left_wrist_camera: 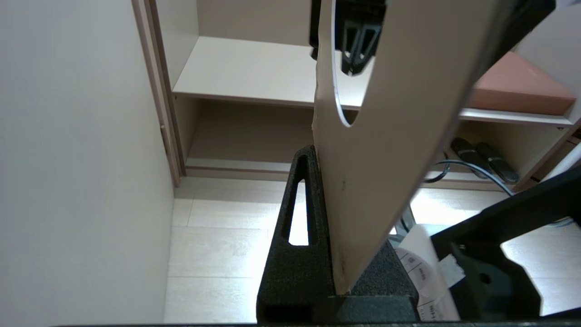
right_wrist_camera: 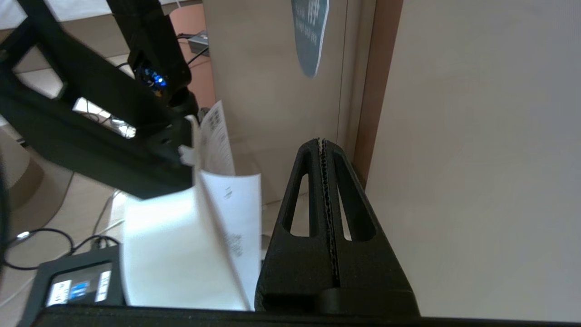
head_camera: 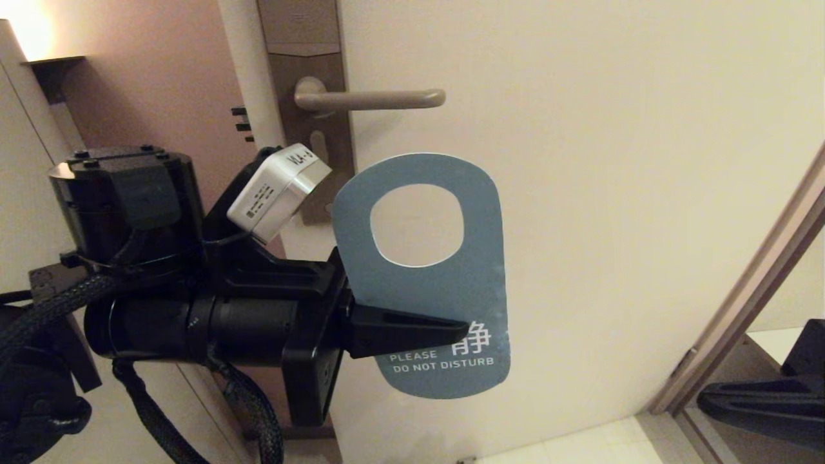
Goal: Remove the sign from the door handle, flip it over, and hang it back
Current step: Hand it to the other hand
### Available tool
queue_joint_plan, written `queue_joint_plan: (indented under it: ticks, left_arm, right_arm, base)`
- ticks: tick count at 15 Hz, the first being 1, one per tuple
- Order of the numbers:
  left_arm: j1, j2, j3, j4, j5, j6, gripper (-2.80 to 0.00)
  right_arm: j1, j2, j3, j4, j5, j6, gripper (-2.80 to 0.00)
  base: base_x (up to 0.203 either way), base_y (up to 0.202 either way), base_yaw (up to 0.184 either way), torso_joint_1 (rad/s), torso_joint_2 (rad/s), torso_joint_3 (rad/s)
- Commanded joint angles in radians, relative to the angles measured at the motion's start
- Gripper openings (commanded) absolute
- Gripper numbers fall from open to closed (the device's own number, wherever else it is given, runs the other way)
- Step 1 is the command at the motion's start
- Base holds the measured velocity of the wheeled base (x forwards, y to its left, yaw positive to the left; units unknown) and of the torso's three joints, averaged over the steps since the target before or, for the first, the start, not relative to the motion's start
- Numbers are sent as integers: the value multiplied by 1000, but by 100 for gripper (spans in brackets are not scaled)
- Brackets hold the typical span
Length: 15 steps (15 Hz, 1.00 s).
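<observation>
The left claw (head_camera: 445, 335) pinched the sign (head_camera: 445, 283) by its left edge and held it upright in front of the door (head_camera: 612, 193), teal "PLEASE DO NOT DISTURB" side facing the head camera. The sign hung clear of the door handle (head_camera: 374, 98), which stood bare at about twelve o'clock from the card's oval hole. The right claw (right_wrist_camera: 323, 150) sat low at four o'clock from the sign, its fingers pressed together on nothing.

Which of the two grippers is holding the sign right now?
The left gripper: its fingers clamp the sign near the lettering, below the door handle. The right gripper is shut on nothing.
</observation>
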Motion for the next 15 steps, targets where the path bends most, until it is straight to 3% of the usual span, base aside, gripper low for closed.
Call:
queue_joint_plan:
  ticks: [1,5,12,13,15]
  left_arm:
    - [0,22,-2,-4,-5,2,-280]
    - [0,51,-36,-4,-7,2,-280]
    - [1,82,-69,-4,-5,2,-280]
    - [2,82,-69,-4,-5,3,-280]
    - [0,91,-69,-4,-5,3,-280]
  right_arm:
    - [9,79,-2,-53,6,-1,-280]
    - [65,190,-5,-212,3,-1,-280]
    - [129,247,-55,-217,-2,-4,-280]
    - [134,260,-64,-217,-2,-4,0]
    - [146,280,-74,-217,-2,-4,0]
  base:
    - [0,0,0,0,0,0]
    - [0,0,0,0,0,0]
    - [0,0,0,0,0,0]
    - [0,0,0,0,0,0]
    - [0,0,0,0,0,0]
